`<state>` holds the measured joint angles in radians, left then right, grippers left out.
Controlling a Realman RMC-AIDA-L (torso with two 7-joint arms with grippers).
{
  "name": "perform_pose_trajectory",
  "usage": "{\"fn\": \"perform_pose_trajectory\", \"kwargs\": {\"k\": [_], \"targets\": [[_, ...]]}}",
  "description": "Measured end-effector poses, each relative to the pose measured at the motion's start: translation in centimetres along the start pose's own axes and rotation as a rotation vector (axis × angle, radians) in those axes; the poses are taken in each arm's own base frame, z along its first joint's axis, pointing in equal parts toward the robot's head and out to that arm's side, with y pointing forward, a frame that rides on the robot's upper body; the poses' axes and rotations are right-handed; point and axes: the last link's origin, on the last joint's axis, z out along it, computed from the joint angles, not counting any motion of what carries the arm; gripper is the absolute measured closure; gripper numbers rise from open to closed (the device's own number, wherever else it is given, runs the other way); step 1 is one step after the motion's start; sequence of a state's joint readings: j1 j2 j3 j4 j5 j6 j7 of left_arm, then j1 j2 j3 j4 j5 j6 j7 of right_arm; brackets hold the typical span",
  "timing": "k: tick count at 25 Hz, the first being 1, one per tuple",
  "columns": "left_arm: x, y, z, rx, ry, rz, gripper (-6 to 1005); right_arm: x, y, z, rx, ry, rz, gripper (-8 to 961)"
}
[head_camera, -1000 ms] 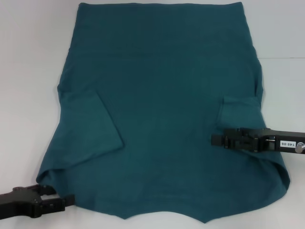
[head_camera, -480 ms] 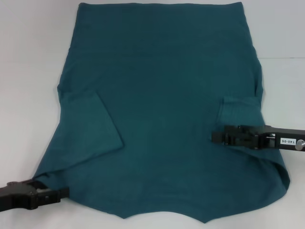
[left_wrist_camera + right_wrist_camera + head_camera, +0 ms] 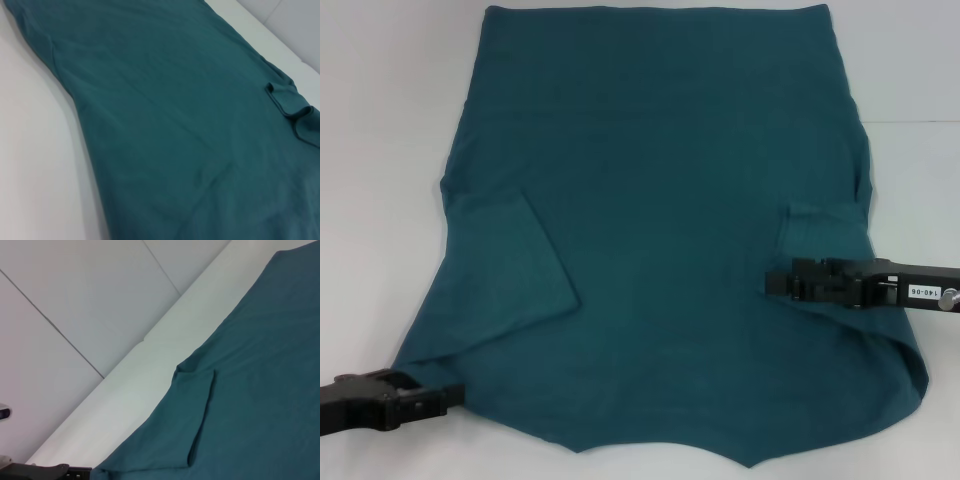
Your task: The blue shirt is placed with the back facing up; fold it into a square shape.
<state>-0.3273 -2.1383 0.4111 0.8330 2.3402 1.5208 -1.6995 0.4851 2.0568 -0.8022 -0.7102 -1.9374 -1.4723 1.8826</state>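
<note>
The blue shirt (image 3: 660, 220) lies flat on the white table, plain side up, with both short sleeves folded inward. It fills the left wrist view (image 3: 175, 115) and also shows in the right wrist view (image 3: 250, 390). My left gripper (image 3: 445, 395) is low at the shirt's near-left corner, touching its edge. It also shows far off in the right wrist view (image 3: 50, 470). My right gripper (image 3: 772, 285) reaches in from the right over the folded right sleeve (image 3: 820, 230).
The white table (image 3: 380, 150) shows bare on both sides of the shirt. The shirt's near hem (image 3: 670, 455) lies close to the front edge of the view. A wall panel (image 3: 75, 300) stands behind the table.
My left gripper has moved farther from me and a little left, up to the shirt's near-left corner. My right gripper has shifted slightly farther away over the shirt.
</note>
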Motion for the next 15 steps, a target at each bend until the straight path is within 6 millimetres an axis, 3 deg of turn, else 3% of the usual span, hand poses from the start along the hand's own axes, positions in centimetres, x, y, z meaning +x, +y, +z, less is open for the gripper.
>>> {"fn": "perform_pose_trajectory", "kwargs": {"k": [15], "targets": [[0.42,0.17,-0.19,-0.023,-0.012,-0.100,202,-0.08,-0.03,-0.01,0.002,0.000,-0.006,49]]}}
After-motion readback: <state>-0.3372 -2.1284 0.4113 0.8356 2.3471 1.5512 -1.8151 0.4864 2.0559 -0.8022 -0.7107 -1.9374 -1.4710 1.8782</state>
